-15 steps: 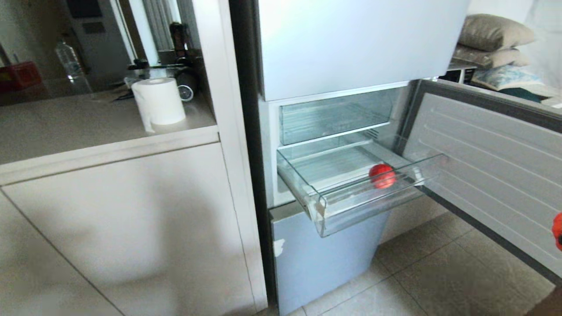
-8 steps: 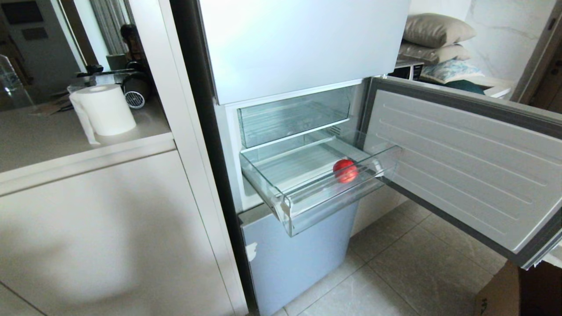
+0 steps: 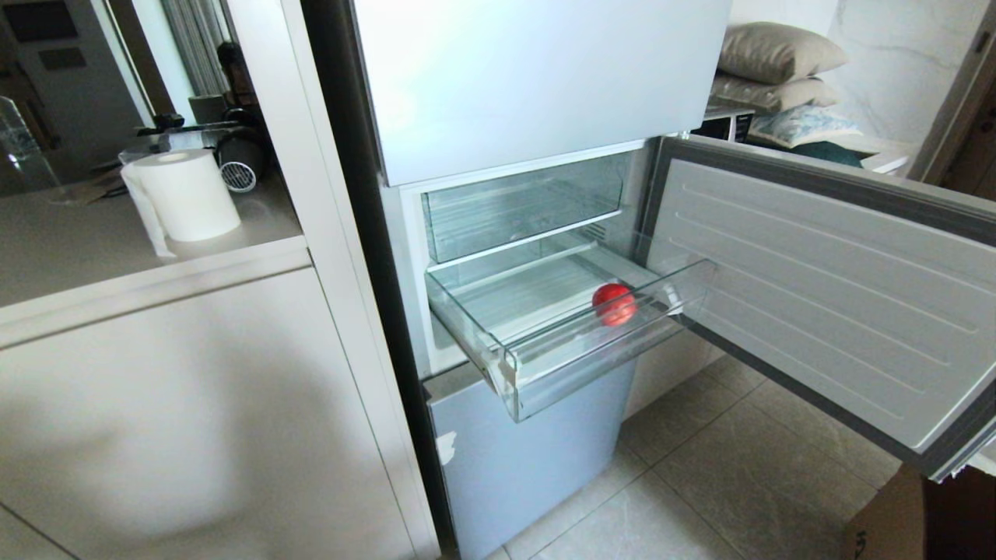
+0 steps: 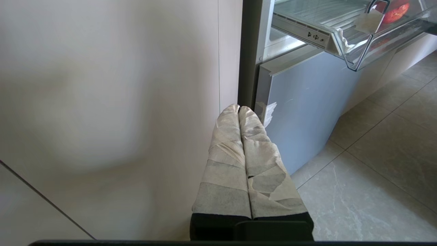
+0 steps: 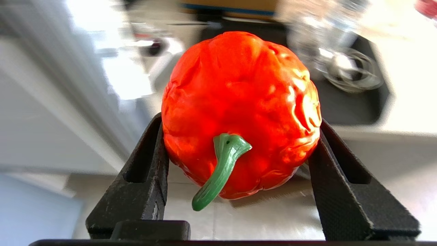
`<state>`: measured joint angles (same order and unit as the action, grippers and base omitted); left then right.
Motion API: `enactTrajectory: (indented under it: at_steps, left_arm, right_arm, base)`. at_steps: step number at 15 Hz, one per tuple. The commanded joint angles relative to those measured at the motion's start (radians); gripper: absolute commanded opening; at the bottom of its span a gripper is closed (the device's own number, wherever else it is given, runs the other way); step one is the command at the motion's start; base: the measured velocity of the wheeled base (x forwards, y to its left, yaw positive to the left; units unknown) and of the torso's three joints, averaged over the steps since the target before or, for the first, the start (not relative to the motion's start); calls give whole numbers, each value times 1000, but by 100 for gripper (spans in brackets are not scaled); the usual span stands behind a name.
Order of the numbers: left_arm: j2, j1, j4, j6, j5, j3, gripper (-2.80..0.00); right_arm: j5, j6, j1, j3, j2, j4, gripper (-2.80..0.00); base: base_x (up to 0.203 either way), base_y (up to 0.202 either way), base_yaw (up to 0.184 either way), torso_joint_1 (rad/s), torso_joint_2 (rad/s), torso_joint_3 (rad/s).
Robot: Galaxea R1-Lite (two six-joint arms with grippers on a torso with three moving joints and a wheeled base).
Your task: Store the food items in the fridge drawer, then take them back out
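Wrinkled orange-red pepper (image 5: 240, 112), curved green stem

We are taking the tall pale fridge (image 3: 537, 85) as our landmark. Its middle door (image 3: 825, 288) is standing open to its right, ribbed inner face showing. Left of the fridge, a white cabinet (image 3: 194, 404) is running under a beige counter (image 3: 93, 249); a roll of white paper (image 3: 187, 194) is sitting on it, dark appliances just behind. Below the fridge, grey-beige floor tiles (image 3: 700, 490) are catching soft daylight. Behind the open door, pillows (image 3: 778, 66) are lying stacked against a pale marbled wall (image 3: 895, 62). A cardboard box corner (image 3: 895, 521) is showing at the floor's right edge.
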<state>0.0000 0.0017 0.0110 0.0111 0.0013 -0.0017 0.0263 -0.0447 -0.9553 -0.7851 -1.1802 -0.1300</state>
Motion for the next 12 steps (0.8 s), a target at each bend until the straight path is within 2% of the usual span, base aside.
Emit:
enactTrajectory:
  at_steps: [1,4,6,10,12]
  left_arm:
    - [2,0,0,0,0,0,-280]
    - [2,0,0,0,0,0,-280]
    - [2,0,0,0,0,0,-280]
    - [2,0,0,0,0,0,-280]
    - [2,0,0,0,0,0,-280]
  right_arm:
    - [-26,0,-99,-7,-90,-15,-280]
    - [-78,-4,-152,-22,-275,-152,-280]
    - [-134,-6,-162,-23,-427,-320,-280]
    - [-319,-20,-169,-53,-748,-706,-280]
    - [-359,-29,-170,-121,-884,-801,-280]
  base:
    - [0,0,0,0,0,0]
    - [0,0,0,0,0,0]
    - [0,0,0,0,0,0]
    - [0,0,0,0,0,0]
    - [0,0,0,0,0,0]
